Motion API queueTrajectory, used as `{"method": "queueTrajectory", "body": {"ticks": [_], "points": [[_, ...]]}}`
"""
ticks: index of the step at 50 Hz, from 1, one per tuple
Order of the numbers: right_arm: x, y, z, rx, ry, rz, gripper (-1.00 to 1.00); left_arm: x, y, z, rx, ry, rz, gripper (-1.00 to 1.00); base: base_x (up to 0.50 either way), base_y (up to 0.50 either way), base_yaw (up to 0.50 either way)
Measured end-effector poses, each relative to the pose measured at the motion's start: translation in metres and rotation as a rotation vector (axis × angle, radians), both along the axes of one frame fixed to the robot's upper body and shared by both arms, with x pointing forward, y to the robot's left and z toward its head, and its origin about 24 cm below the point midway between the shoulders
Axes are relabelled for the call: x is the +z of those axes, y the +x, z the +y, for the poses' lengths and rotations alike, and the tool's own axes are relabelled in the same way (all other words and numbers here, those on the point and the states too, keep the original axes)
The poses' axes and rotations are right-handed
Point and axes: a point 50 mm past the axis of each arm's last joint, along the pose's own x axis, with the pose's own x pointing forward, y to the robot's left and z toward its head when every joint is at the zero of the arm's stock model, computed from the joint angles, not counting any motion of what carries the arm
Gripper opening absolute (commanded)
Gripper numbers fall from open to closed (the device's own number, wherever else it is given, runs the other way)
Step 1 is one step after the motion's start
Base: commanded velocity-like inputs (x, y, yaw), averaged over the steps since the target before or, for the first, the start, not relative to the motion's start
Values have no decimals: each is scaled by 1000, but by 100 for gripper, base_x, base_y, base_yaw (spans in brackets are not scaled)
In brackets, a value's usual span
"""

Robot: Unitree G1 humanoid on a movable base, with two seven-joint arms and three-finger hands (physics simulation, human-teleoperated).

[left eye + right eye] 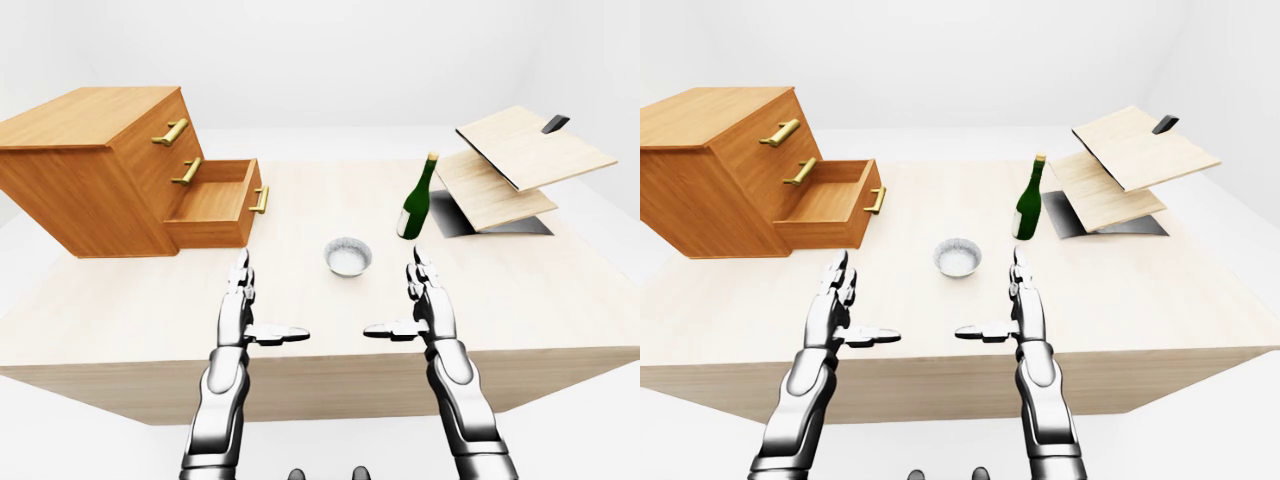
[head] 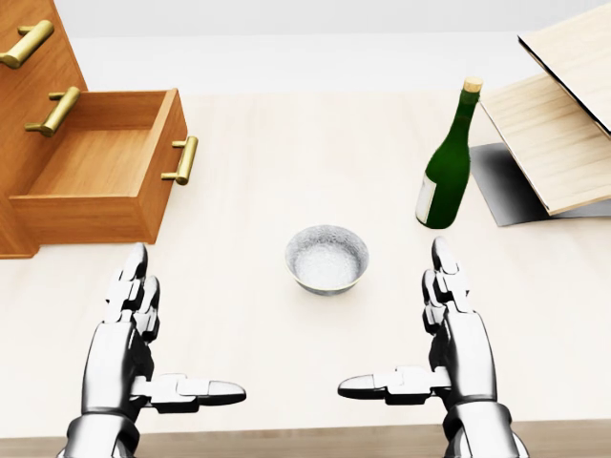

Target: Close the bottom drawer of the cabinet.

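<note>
A wooden cabinet [image 1: 95, 160] with three drawers and brass handles stands at the table's left. Its bottom drawer [image 1: 215, 205] is pulled out, showing an empty inside, with its brass handle [image 2: 181, 160] facing right. The two upper drawers are pushed in. My left hand [image 2: 143, 334] hovers over the table below the drawer, fingers spread, holding nothing. My right hand [image 2: 430, 324] mirrors it at the lower right, also open and empty. Both hands are well apart from the cabinet.
A small silver bowl [image 2: 326, 259] sits between my hands, slightly above them. A green bottle [image 2: 447, 162] stands upright at the right. Tilted wooden boards [image 1: 515, 165] over a dark plate lie at the far right. The table's near edge [image 1: 320, 385] runs below my wrists.
</note>
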Motion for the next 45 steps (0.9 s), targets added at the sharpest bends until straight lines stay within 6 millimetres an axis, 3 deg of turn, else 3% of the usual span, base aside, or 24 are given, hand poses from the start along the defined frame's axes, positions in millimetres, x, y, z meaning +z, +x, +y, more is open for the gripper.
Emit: {"method": "queueTrajectory", "body": {"ticks": [11,17,25,34,45], "points": [[1,-1,-7,-15,-3,-6,100,1,-1,4,1,20,-10,100,0,0,0],[12,-3,-16,-51,3,-35,100,2,-1,5,3,26,-13,100,0,0,0],[51,-12,-42,-175,52,-167,100,2,-1,6,6,30,-17,100,0,0,0],[97,-36,-72,-309,110,-384,100,4,-1,7,9,34,-21,100,0,0,0],[122,-59,-94,-409,152,-515,100,5,0,7,13,38,-24,100,0,0,0]]}}
